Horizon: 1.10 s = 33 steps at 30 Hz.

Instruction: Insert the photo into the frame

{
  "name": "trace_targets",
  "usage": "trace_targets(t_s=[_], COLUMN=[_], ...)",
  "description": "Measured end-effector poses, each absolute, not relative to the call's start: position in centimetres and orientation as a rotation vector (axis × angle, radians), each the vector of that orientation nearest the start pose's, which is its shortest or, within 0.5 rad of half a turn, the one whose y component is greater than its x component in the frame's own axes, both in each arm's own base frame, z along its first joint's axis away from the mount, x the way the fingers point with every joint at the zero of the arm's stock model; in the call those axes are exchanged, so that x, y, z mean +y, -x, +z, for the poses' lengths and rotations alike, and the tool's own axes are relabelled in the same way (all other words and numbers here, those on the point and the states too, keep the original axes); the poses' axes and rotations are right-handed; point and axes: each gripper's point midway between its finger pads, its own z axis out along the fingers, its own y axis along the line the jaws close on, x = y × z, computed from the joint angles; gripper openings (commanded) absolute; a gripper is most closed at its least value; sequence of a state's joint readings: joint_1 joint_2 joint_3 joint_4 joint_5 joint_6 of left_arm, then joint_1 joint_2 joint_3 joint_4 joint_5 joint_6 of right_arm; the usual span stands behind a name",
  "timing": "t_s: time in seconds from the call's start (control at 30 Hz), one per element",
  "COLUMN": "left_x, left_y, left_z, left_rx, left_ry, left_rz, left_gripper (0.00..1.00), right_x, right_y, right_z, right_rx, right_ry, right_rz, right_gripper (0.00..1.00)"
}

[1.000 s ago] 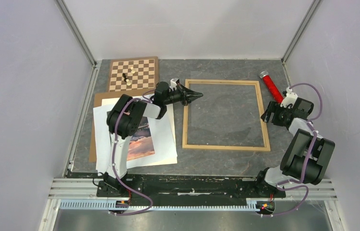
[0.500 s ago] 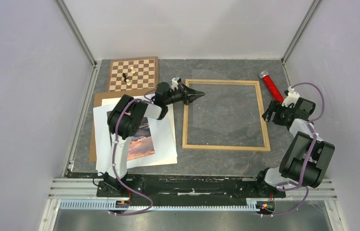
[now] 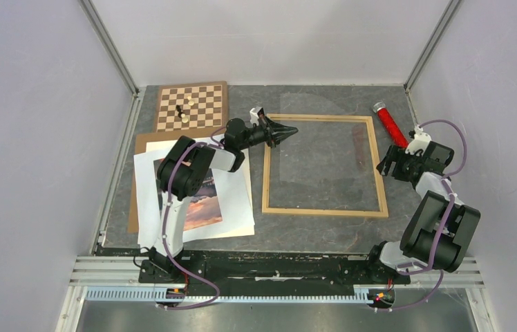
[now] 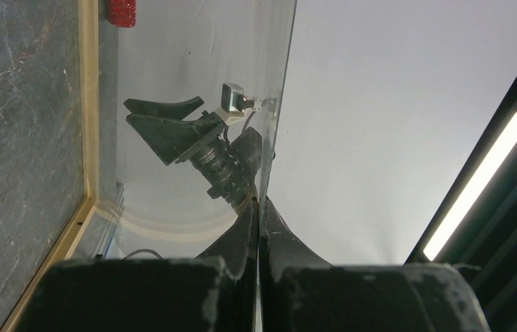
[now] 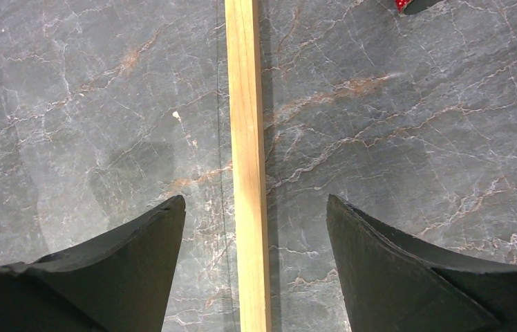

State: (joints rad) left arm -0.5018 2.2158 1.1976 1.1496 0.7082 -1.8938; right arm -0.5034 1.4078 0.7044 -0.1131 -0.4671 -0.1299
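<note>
Photo (image 3: pixel 207 207): lies flat on the white sheets (image 3: pixel 238 207) at the near left, partly under the left arm's elbow, outside the frame and not held.
Photo axis: its long side runs roughly near to far, slightly tilted.
Backing board (image 3: pixel 151 140): brown, under the sheets, showing along their left and far edges.
Frame (image 3: pixel 325 211): flat on the table centre, just to the right of the sheets; the photo lies to its near left.
Left gripper (image 4: pixel 259 207): clenched on the left edge of a clear pane (image 4: pixel 173 62), which stands tilted up over the frame.
Right gripper (image 5: pixel 252 200): jaws spread wide, straddling the frame's right rail and gripping nothing.
Nearer arm: the left is much closer to the photo, but it is occupied by the pane; the right sits across the frame from it.
Likely step: clearing the pane before the photo can go in.
Chessboard (image 3: pixel 204 104): far left, a few pieces on it.
Red tube (image 3: pixel 388 123): far right, beyond the frame.
Writing: none readable.
</note>
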Motion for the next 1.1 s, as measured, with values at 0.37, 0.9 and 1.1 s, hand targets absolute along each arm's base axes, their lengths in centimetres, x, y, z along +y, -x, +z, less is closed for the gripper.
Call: trace_targets(t_s=[0.37,0.9,1.1], left_x=[-38.8,-39.2,-39.2], left_y=[-40.2,-40.0,-40.2], left_z=[18.7,19.9,20.4], left_rx=[1.931,1.902,1.871], left_ry=[0.618,0.63,0.643], left_rz=[-2.29,-2.34,-2.352], left_gripper=[0.02,0.02,0.02], right_x=[-9.5,-9.6,-9.6], right_y=[-32.3,-32.3,-32.2], right_z=[5.9,6.0,6.0], right_rx=[2.287,2.284,2.279], right_ry=[-0.221,-0.225,-0.223], right_rz=[0.241,0.239,0.237], right_gripper=[0.78,0.78,0.78])
